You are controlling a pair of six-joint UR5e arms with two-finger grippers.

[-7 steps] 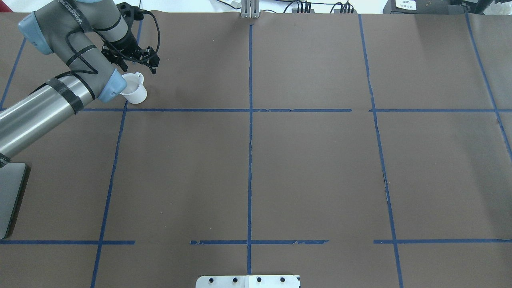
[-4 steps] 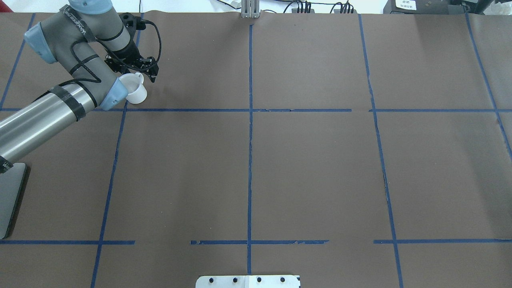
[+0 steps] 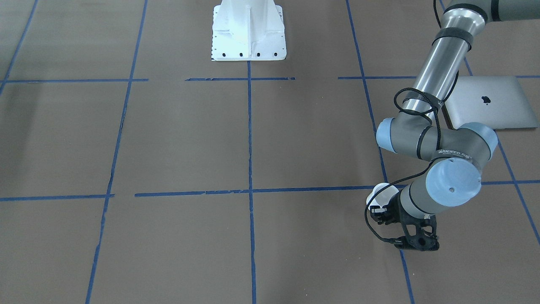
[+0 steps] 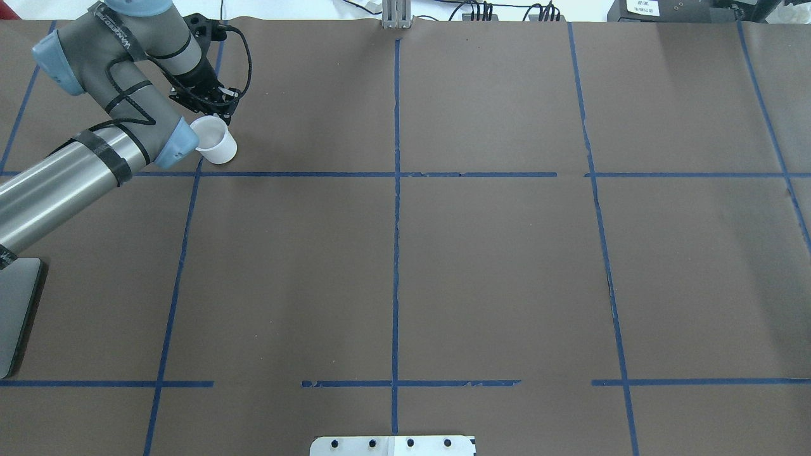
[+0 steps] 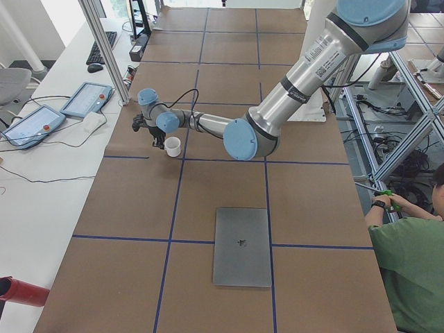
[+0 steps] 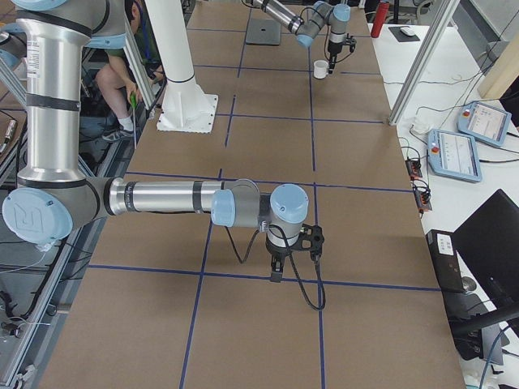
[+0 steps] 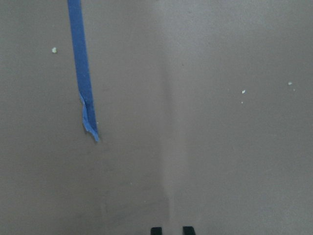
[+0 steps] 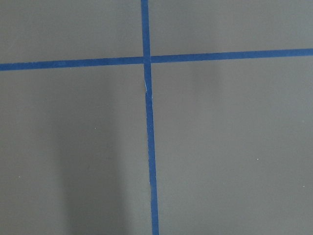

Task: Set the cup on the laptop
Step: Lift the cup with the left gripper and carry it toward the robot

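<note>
Left gripper (image 4: pixel 218 113): jaws were nearly closed. The wrist cam caught the two fingertips (image 7: pixel 155 230) at the frame's bottom edge with a narrow gap between them. Beyond them were the brown table (image 4: pixel 494 272) and a strip of blue tape (image 7: pixel 80 73). The gap ran off the frame edge, so I couldn't tell whether anything was pinched in it.

From overhead, the gripper pointed down right against the far side of the cup (image 4: pixel 214 144). The gripper covered the handle, and the arm's wrist joint overlapped the cup's left rim. The cup stood upright on the table, mouth up, near a tape crossing in the far-left part of the grid.

Laptop (image 3: pixel 489 103): lid shut, flat on the table, logo up. It lay on the robot's left side, closer to the base and well apart from the cup. In the front view the left forearm crossed over one of its corners.

Right gripper (image 6: pixel 276 274): seen from the side cam only, pointing down well above the table near a tape line. Couldn't tell how its jaws stood. Its wrist cam showed a tape crossing on the table.
</note>
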